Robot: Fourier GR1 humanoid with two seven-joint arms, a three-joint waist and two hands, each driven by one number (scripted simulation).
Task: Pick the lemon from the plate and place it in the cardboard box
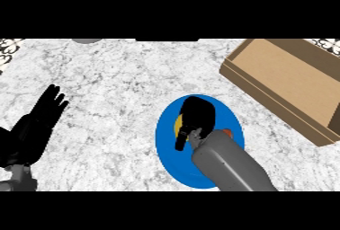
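The right robot hand hangs over the middle of the blue plate, its black back turned up toward the view and its grey forearm running down to the lower edge. Beneath it a sliver of yellow shows at its left side: the lemon, lying on the plate and mostly covered by the hand. The thumb dips down along the lemon's near side, but whether the fingers are curled round the fruit or merely spread above it cannot be told from here (the hand itself hides the contact). A small orange patch peeks out just right of the wrist, on the plate; what it is cannot be made out.

The plate sits on the speckled white-and-grey bench. To the upper right, near the plate but apart from it, stands the cardboard box, open-topped and set at an angle, its brown inner floor showing. No writing or label can be read on the box or anywhere else.

The left robot hand rests at the left edge of the view, well apart from the plate, its fingers straight and pointing up, holding nothing.
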